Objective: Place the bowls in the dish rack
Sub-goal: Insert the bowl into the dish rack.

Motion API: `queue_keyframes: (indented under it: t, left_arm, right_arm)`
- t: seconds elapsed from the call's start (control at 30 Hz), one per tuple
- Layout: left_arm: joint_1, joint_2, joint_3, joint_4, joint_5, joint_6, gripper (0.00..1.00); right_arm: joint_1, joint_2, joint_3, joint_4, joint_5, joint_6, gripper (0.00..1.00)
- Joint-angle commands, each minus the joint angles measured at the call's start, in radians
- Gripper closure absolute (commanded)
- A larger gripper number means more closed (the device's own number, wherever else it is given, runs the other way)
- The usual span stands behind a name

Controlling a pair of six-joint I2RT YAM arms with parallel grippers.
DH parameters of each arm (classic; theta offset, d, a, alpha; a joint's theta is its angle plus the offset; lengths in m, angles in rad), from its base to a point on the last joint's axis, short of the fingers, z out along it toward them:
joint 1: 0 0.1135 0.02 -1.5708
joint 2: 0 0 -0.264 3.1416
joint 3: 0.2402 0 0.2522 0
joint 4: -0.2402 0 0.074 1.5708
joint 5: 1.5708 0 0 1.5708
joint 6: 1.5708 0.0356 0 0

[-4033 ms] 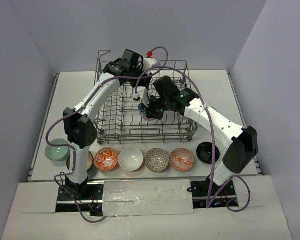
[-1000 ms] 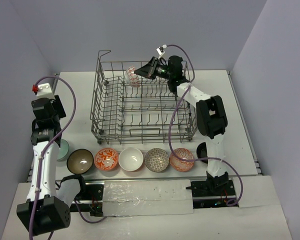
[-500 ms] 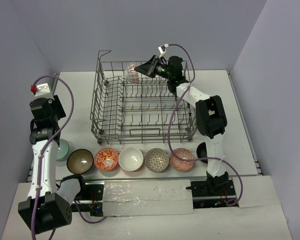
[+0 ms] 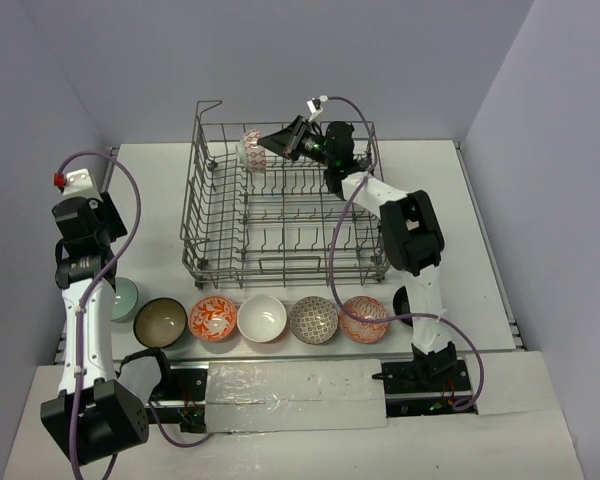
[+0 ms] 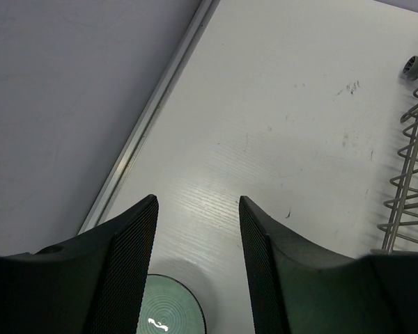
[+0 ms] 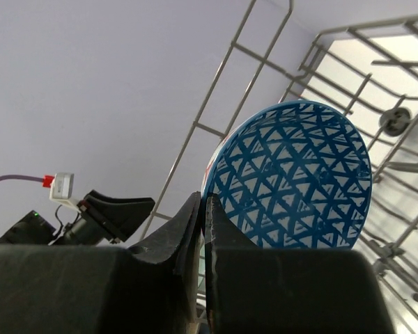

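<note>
The right gripper (image 6: 203, 209) pinches a blue-patterned bowl (image 6: 292, 177) by its rim over the dish rack (image 4: 280, 265); the left gripper (image 5: 197, 216) hangs with jaws apart, empty, above a teal bowl (image 5: 171, 313).

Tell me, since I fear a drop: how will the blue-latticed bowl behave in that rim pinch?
The blue-latticed bowl looks glazed, so probably slippery. The right tool pinches only its rim, so it may swivel. Likely rigid ceramic, it could chip against the dish rack wires.

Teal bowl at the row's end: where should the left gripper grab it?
I'd pinch the teal bowl by its rim from straight above, one finger inside, on the side away from the brown bowl; it sits mouth up, leaving that edge free.
</note>
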Motion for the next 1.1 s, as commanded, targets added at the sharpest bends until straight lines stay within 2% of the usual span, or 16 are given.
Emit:
queue_keyframes:
  t: [0.0, 1.07]
  left_arm:
    - [0.013, -0.023, -0.006, 0.023, 0.033, -0.016, 0.44]
    - [0.018, -0.02, -0.008, 0.019, 0.07, -0.017, 0.44]
  right_arm:
    - [0.016, 0.009, 0.016, 0.17, -0.003, 0.065, 1.0]
    - [-0.022, 0.026, -0.077, 0.204, -0.046, -0.008, 1.0]
